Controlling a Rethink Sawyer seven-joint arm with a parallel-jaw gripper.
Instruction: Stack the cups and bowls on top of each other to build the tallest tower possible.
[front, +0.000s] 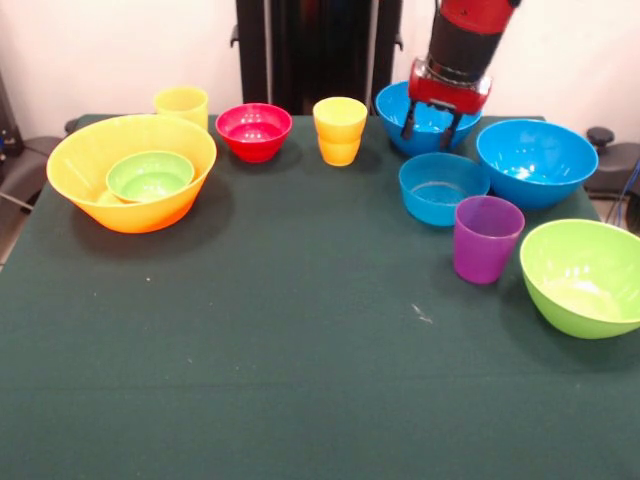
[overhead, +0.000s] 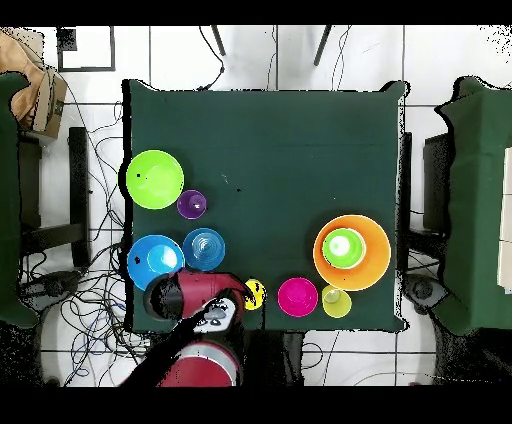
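My gripper (front: 432, 129) hangs open just above the far blue bowl (front: 392, 110), with nothing between its fingers. In front of it stand a shallow blue bowl (front: 440, 187) and a large blue bowl (front: 536, 160). A purple cup (front: 486, 238) and a lime green bowl (front: 585, 275) are nearer the front right. At the left, the huge orange-yellow bowl (front: 150, 215) holds a small green bowl (front: 150, 176), forming the tower. One yellow cup (front: 181, 103) stands behind it. A red bowl (front: 254, 130) and another yellow cup (front: 339, 130) line the back. In the overhead view the arm (overhead: 195, 295) hides the far blue bowl.
The green table (front: 300, 350) has wide open cloth in the middle and front. Seen from overhead, the orange-yellow bowl (overhead: 378, 262) sits near the table's right edge, and the lime green bowl (overhead: 155, 179) and large blue bowl (overhead: 155, 262) near the left edge.
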